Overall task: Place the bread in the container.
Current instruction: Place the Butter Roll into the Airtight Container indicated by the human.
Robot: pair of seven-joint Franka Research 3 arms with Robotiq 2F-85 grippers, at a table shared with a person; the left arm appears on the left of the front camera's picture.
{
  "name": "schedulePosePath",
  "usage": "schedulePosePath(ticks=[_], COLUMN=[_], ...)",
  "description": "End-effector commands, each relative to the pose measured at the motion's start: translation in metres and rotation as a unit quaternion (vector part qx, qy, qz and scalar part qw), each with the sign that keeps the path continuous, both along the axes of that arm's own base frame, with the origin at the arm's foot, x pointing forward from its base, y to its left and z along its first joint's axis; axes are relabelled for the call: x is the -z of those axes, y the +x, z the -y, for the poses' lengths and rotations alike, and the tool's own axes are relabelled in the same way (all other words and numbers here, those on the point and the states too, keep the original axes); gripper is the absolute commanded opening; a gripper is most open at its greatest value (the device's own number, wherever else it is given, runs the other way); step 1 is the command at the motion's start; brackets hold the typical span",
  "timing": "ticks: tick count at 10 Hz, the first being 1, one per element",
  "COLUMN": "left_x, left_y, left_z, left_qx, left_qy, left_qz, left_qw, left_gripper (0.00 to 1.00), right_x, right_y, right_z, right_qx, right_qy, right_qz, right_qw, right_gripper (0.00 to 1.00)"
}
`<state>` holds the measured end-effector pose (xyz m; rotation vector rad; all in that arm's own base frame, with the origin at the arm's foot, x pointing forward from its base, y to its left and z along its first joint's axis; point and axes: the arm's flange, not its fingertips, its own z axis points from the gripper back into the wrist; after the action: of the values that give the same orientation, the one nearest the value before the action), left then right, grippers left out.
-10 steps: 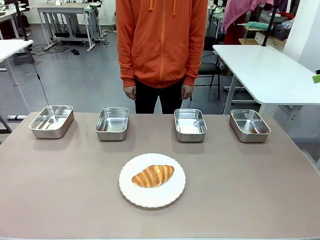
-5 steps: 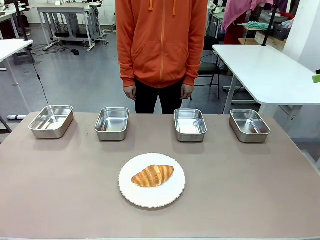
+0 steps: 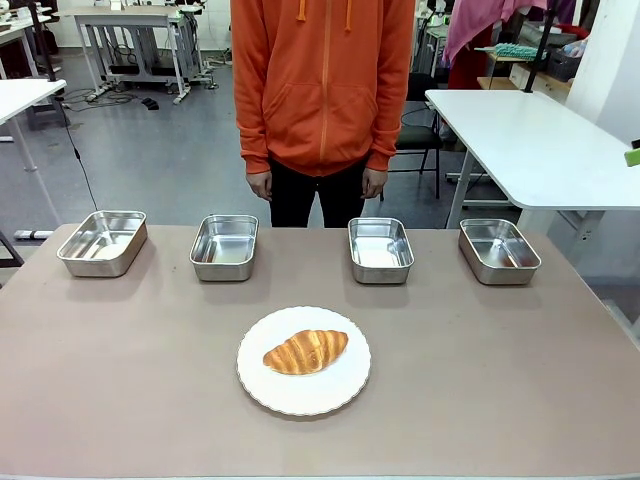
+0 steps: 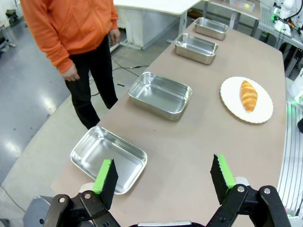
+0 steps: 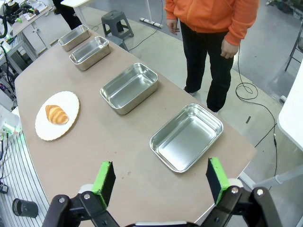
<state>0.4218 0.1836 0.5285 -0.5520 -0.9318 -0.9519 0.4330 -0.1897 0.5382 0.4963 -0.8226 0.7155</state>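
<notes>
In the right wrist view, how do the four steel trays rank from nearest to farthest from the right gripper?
1. Right-end tray, lower centre.
2. Second tray, picture's middle.
3. Third tray, upper left.
4. Left-end tray, top left.

The left gripper (image 4: 163, 174), jaws wide apart, hangs over a table (image 4: 199, 137) bearing four steel trays (image 4: 160, 95) and bread (image 4: 248, 94) on a plate (image 4: 231, 92).

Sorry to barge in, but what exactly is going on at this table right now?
Nothing is being handled yet. The croissant lies on a white scalloped plate near the middle of the table. Four empty steel containers stand in a row along the far edge. A person in an orange hoodie stands behind them, hands down. The left gripper and right gripper hang open above the table, holding nothing.
</notes>
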Motion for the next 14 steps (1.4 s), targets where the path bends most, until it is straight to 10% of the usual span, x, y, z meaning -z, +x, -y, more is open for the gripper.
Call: schedulePosePath(ticks=[1,14], left_x=[-0.0014,-0.0014], left_y=[-0.0007,-0.0007], left_z=[-0.0021,-0.0021], left_qx=[0.007,0.007], left_qy=[-0.004,-0.004], left_qz=[0.007,0.007], left_qw=[1.0,1.0], left_gripper=[1.0,1.0], right_x=[-0.001,-0.001], right_y=[0.0005,0.0005], right_z=[-0.0005,-0.0005], right_qx=[-0.003,-0.003], right_qy=[0.004,0.004], right_qz=[0.004,0.004], right_qw=[1.0,1.0], right_gripper=[1.0,1.0])
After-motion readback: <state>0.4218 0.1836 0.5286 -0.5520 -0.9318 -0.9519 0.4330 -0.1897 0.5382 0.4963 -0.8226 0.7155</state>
